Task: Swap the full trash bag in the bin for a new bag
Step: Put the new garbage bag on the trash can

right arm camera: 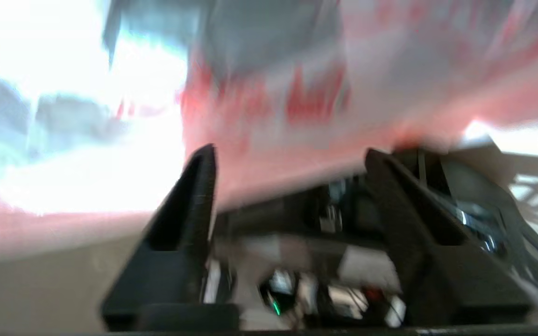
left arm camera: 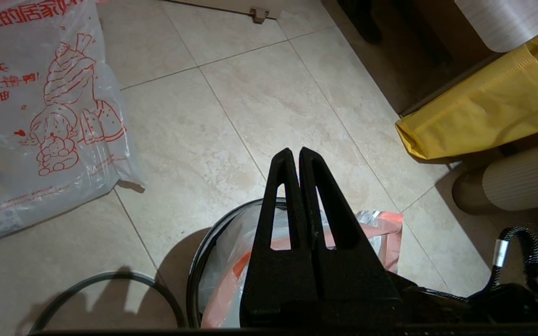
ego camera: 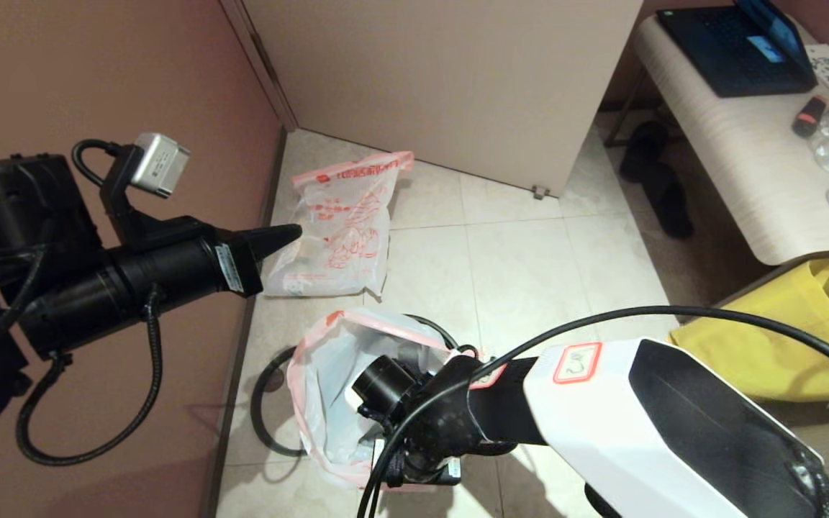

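Note:
The full trash bag (ego camera: 346, 230) (left arm camera: 40, 116), with red print, lies on the floor tiles by the wall. Nearer me, the black bin (ego camera: 435, 329) (left arm camera: 200, 261) holds the new bag (ego camera: 328, 388) (left arm camera: 383, 228), its pink-banded mouth standing above the rim. The dark ring (ego camera: 260, 414) (left arm camera: 105, 278) lies on the floor beside the bin. My left gripper (ego camera: 286, 233) (left arm camera: 295, 151) is shut and empty, hovering above the floor between the two bags. My right arm reaches down to the bin's near rim, and my right gripper (right arm camera: 292, 158) is open at the bag's near edge, with pink plastic film just ahead of its fingers (right arm camera: 199, 186).
A brown wall runs along the left and a pale door panel (ego camera: 458, 79) stands behind. A yellow bag (ego camera: 767, 352) (left arm camera: 484, 102) lies right of the bin under a table (ego camera: 731, 165) carrying a laptop and glasses. Dark slippers (ego camera: 655, 180) sit by the table leg.

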Motion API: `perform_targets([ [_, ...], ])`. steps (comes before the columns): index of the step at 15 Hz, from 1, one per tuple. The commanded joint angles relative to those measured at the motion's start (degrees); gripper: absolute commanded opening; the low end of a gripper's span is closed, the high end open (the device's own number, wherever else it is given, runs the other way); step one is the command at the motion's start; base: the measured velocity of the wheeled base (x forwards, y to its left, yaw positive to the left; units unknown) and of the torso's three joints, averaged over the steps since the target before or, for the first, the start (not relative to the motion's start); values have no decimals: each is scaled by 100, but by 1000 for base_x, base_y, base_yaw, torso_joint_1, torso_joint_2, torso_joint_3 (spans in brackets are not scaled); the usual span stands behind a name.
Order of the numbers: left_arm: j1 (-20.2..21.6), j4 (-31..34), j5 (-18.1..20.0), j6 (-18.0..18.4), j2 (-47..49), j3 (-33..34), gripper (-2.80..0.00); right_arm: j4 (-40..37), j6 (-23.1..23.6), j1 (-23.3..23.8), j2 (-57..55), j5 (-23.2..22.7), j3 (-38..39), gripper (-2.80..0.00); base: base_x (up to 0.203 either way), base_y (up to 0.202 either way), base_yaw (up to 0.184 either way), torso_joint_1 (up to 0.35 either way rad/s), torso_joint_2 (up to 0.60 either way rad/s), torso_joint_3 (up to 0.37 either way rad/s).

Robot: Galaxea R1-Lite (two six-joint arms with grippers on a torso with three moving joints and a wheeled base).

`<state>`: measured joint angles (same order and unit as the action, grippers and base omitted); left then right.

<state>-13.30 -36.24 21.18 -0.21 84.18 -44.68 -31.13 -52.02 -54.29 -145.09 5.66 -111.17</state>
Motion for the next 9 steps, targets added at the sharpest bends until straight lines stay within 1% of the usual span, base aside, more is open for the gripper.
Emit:
perform_targets([
  [1,-6,-23,1,4,-24,3,-280,170,-137,96,-333,156,-168,0,0,0,0,0,0,0],
  [2,-6,-23,1,13,-24,3,-280,192,-221,175,-322,170,-168,0,0,0,0,0,0,0],
  [3,-6,-23,1,13,-24,12,-280,187,-229,237,-313,198,-168,0,0,0,0,0,0,0],
  [6,-14,-23,1,21,-50,12,-280,196,-239,461,-318,482,-168,0,0,0,0,0,0,0],
  [9,-15,-23,1,22,-59,21,-280,310,-221,604,-371,576,-177,0,0,0,0,0,0,0],
])
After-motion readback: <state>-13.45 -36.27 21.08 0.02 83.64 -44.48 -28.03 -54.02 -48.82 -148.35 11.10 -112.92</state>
